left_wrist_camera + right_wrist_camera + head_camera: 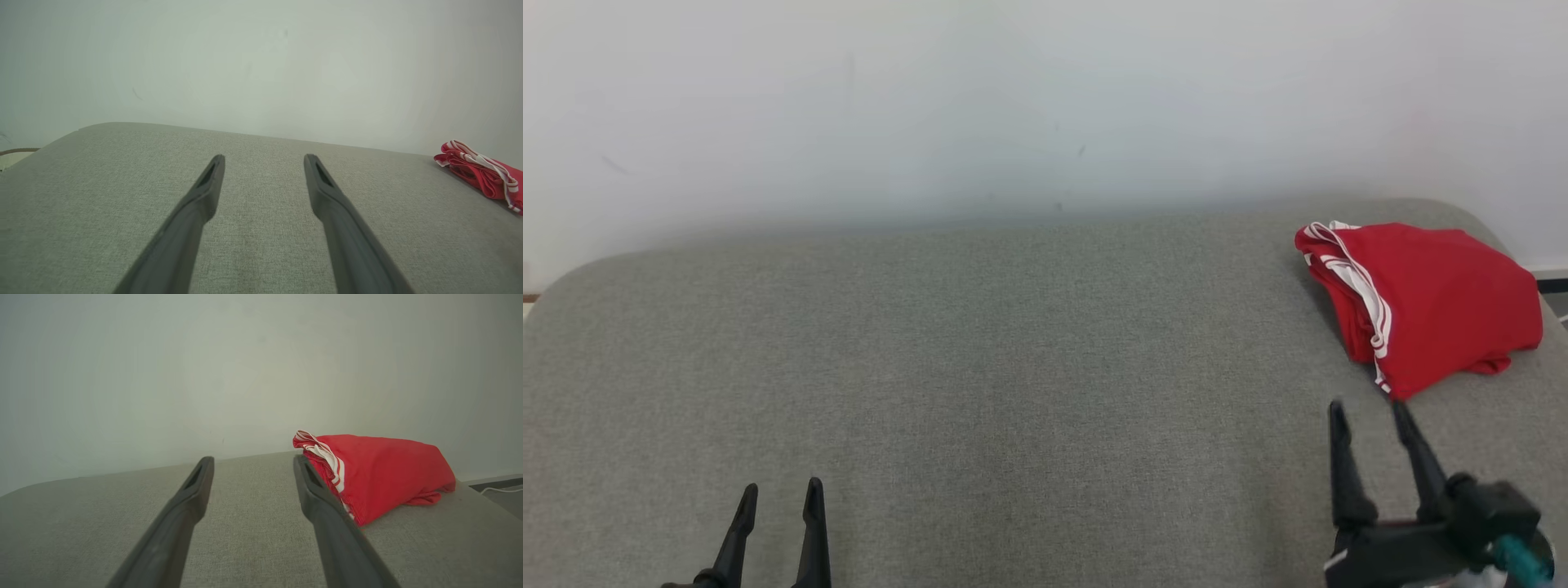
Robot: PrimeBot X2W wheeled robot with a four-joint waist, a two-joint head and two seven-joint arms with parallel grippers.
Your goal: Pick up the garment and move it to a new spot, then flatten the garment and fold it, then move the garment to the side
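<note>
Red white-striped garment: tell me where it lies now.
In the head view, the red white-striped garment lies at the far right of the grey fabric surface, just beyond the open right gripper.

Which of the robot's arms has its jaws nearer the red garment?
Right. The right gripper is just in front of the red garment, at its near corner, jaws open. The left gripper is far away across the grey cushion, jaws also open.

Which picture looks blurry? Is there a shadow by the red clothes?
Head view: the wall looks hazy; the red garment is sharp, with a soft shadow on its left. Left wrist view: dim corners, and the fingers blur near the bottom. Right wrist view: dim corners too.
</note>
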